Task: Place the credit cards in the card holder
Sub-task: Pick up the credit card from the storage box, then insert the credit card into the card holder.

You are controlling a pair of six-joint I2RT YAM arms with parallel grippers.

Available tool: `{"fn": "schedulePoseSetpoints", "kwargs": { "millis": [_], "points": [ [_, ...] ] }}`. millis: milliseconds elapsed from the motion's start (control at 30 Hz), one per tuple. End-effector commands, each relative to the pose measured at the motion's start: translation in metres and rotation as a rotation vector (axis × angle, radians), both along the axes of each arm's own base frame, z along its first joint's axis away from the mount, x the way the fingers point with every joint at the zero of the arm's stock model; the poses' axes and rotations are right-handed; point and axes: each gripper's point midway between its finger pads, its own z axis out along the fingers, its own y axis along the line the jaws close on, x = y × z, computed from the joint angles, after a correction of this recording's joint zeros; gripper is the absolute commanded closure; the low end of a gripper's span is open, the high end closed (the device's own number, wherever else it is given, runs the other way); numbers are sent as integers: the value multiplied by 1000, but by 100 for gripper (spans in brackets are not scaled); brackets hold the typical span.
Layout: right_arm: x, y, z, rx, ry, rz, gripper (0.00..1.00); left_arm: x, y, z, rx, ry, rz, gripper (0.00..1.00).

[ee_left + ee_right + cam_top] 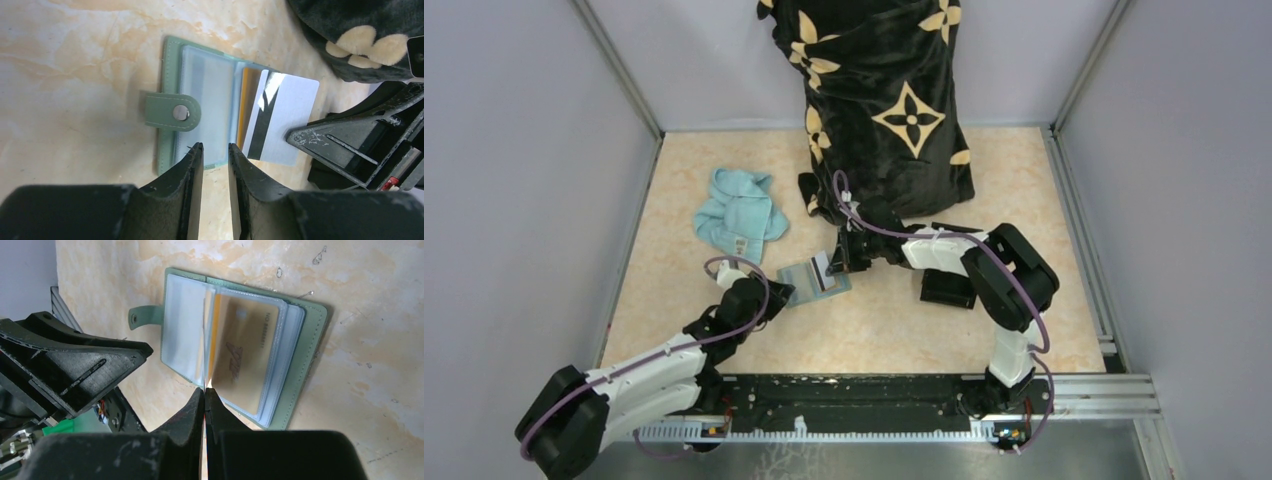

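The sage-green card holder (809, 282) lies open on the table, its snap strap (173, 112) sticking up at one edge. A tan-orange card (245, 360) sits inside one sleeve. My right gripper (205, 390) is shut on a pale silvery card with a black stripe (285, 117), holding it on edge over the holder's fold; the card's far end dips between the sleeves. My left gripper (215, 146) hovers at the holder's near edge, its jaws a narrow gap apart with nothing between them. In the top view, the left gripper (782, 293) and right gripper (837, 262) flank the holder.
A black plush blanket with tan flower patterns (884, 100) stands at the back centre. A crumpled light blue cloth (739, 215) lies back left. A black box (949, 288) sits under the right arm. Grey walls enclose the table.
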Motion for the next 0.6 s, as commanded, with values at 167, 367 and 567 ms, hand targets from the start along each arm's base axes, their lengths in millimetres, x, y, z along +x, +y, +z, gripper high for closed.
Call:
{"fn": "schedulePoseSetpoints", "kwargs": {
  "millis": [167,367,567],
  "points": [
    [10,20,12,44,-52,24,100,2,8,-4,59,31,33,70],
    [10,25,8,59,-34,30,100,1,11,-12,79,57,44,71],
    [10,27,3,64,-23,35,100,0,12,-18,90,75,54,71]
  ]
}}
